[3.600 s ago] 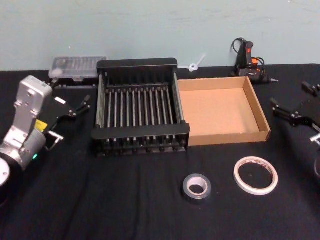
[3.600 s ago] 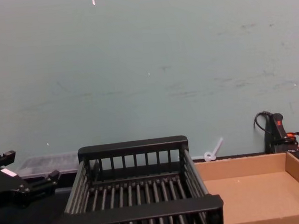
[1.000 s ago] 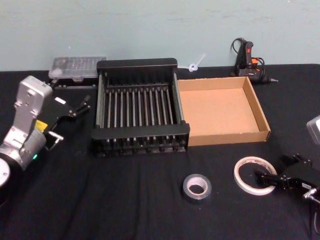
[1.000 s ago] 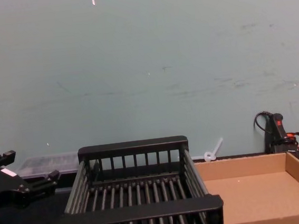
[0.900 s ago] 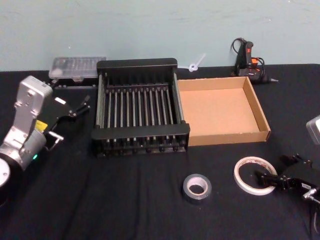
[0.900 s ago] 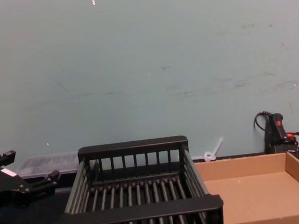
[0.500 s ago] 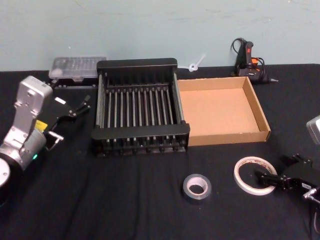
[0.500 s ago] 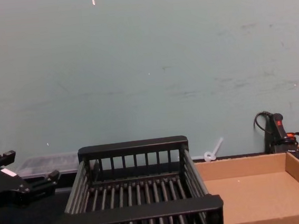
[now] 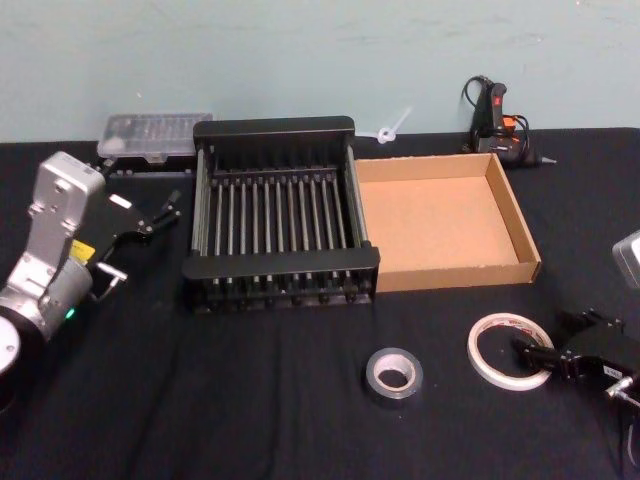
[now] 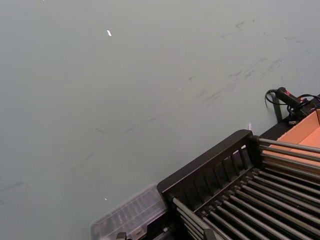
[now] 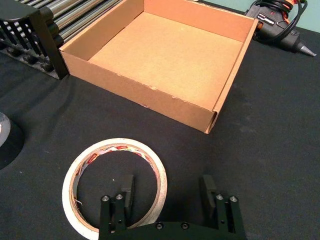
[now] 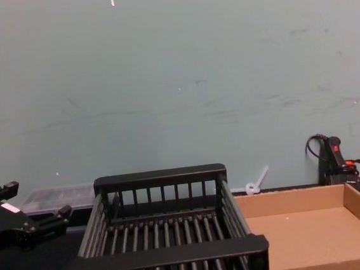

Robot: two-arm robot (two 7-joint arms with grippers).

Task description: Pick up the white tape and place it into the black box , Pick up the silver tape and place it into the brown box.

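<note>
The white tape (image 9: 497,333) lies flat on the black cloth at the front right, and the silver tape (image 9: 393,372) sits to its left. My right gripper (image 9: 553,336) is low at the white tape's right side, open. In the right wrist view the right gripper (image 11: 167,189) straddles the white tape (image 11: 120,145) wall: one finger inside the ring, the other outside. The black box (image 9: 279,262) and the brown box (image 9: 460,272) stand side by side behind, both with nothing in them. My left gripper (image 9: 150,214) hangs open, parked left of the black box.
A clear plastic case (image 9: 158,135) lies left of the black box at the back. A black and orange glue gun (image 9: 497,120) with its cable sits behind the brown box. A small white plastic piece (image 9: 392,127) lies by the wall.
Since 3.6 s ago the right gripper came down from beside the brown box to the white tape's right edge. Over the last second it has barely shifted. The left arm is still.
</note>
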